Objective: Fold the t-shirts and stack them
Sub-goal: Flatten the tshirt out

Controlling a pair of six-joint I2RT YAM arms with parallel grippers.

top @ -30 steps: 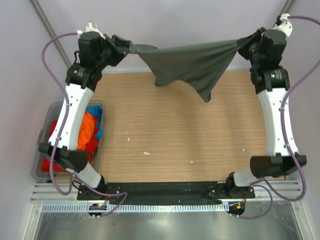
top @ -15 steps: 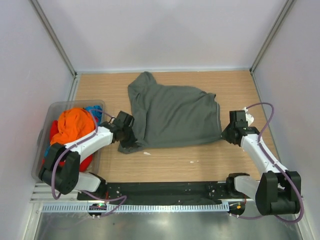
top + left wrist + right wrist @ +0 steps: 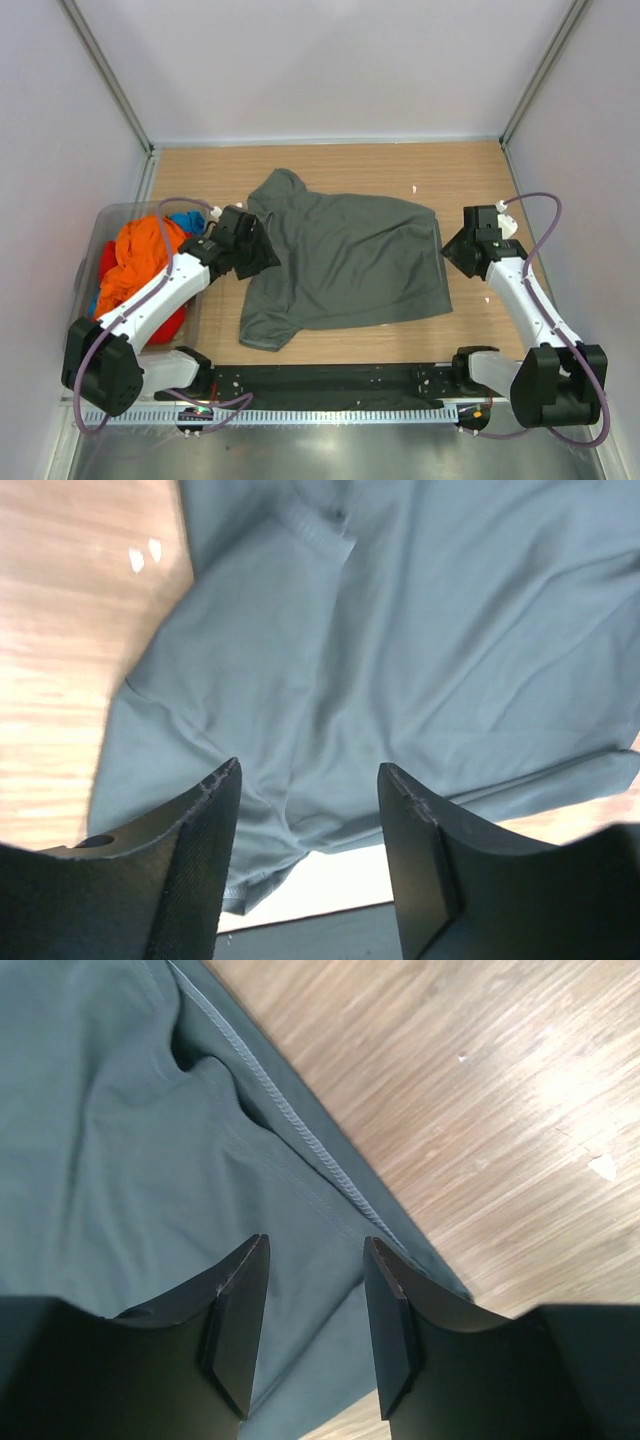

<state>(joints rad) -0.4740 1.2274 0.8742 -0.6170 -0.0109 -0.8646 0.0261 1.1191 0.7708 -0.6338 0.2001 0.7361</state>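
A dark grey-green t-shirt (image 3: 350, 262) lies spread flat on the wooden table, with one sleeve pointing to the far left and the other at the near left. My left gripper (image 3: 266, 260) hovers over the shirt's left edge. In the left wrist view it (image 3: 308, 770) stands open above the cloth (image 3: 400, 630), holding nothing. My right gripper (image 3: 449, 250) is at the shirt's right hem. The right wrist view shows it (image 3: 316, 1244) open over the stitched hem (image 3: 120, 1140), nothing pinched. Orange (image 3: 140, 260), red (image 3: 104, 264) and blue (image 3: 186, 220) t-shirts are bunched in the bin.
The translucent grey plastic bin (image 3: 100, 214) stands at the table's left edge, beside the left arm. A few white specks (image 3: 415, 188) lie on the wood. A black mounting rail (image 3: 330, 378) runs along the near edge, and walls close in both sides.
The grey-green shirt hung stretched between both shut grippers at the back, then came down flat on the table. Both grippers have opened and let go of it.
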